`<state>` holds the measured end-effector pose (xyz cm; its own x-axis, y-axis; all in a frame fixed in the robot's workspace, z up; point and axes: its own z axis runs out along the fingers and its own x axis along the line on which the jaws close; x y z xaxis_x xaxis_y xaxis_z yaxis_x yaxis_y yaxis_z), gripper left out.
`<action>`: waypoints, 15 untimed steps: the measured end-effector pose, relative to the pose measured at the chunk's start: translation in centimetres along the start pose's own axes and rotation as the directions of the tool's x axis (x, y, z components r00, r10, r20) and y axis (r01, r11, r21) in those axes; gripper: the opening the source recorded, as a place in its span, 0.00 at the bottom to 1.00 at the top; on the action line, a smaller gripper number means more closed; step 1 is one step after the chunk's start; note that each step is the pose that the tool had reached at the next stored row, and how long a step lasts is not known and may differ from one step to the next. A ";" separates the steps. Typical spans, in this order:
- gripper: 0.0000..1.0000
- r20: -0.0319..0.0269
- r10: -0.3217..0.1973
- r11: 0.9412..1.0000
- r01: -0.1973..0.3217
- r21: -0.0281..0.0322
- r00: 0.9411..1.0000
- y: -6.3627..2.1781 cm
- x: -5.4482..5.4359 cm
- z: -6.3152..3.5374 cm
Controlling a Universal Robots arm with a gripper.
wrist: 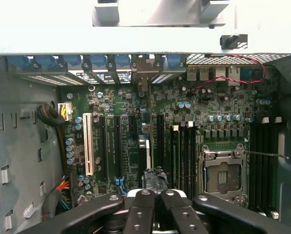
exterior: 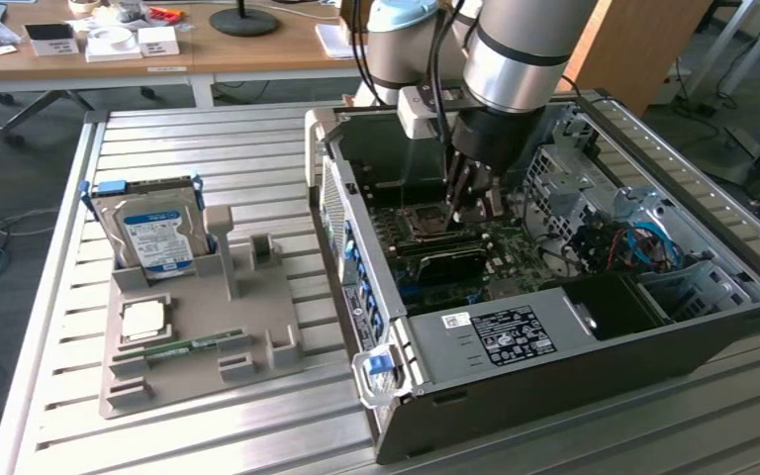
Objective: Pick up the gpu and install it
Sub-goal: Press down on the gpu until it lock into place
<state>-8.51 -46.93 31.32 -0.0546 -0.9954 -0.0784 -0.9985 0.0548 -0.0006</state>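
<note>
The slatted metal table (exterior: 222,139) carries the open computer case (exterior: 697,327) on the exterior view's right and a grey parts holder (exterior: 241,336) on the left, well apart. The holder keeps a silver hard drive (exterior: 155,233) upright at its far end, a processor (exterior: 142,319) lying flat, and a narrow green memory stick (exterior: 182,348) near its front.

The arm reaches down into the case, and the gripper (exterior: 466,203) sits low over the motherboard (wrist: 184,117), beside the empty processor socket (wrist: 222,175). Its fingers (wrist: 140,209) are clenched together. In the wrist view a dark, edge-on piece (wrist: 154,178) rises just ahead of the fingertips among the expansion slots (wrist: 111,151); this is probably the gpu standing on edge, gripped by its top, though little of it shows.

Such a card is likely light and stiff but fragile: the fan shroud and solder side dislike pressure, so the bare top edge of the board is the fair place to pinch. Room is tight. Case walls stand on every side, the drive cage (exterior: 578,188) and coloured cables (exterior: 637,247) crowd the right, and capacitors (wrist: 70,148) line the slots.
</note>
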 end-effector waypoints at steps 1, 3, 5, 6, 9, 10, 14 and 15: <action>0.11 0.000 0.000 1.000 0.000 0.000 1.000 0.00 0.0 0.00; 0.11 0.000 0.000 1.000 0.000 0.000 1.000 0.00 0.0 0.00; 0.11 0.000 0.000 1.000 0.000 0.000 1.000 0.00 0.0 0.18; 0.11 0.000 0.000 1.000 0.000 0.000 1.000 0.00 0.0 0.38; 0.11 0.000 0.000 1.000 0.000 0.000 1.000 0.00 0.1 0.92; 0.11 0.000 0.000 1.000 0.000 0.000 1.000 0.00 0.1 1.08; 0.11 0.000 0.000 1.000 0.000 0.000 1.000 0.02 -0.1 1.25; 0.11 0.000 -0.001 1.000 0.001 0.000 1.000 0.02 -0.2 1.28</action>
<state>-8.51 -46.65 30.05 -0.0534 -0.9955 -0.0784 -0.9986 0.0536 -0.0006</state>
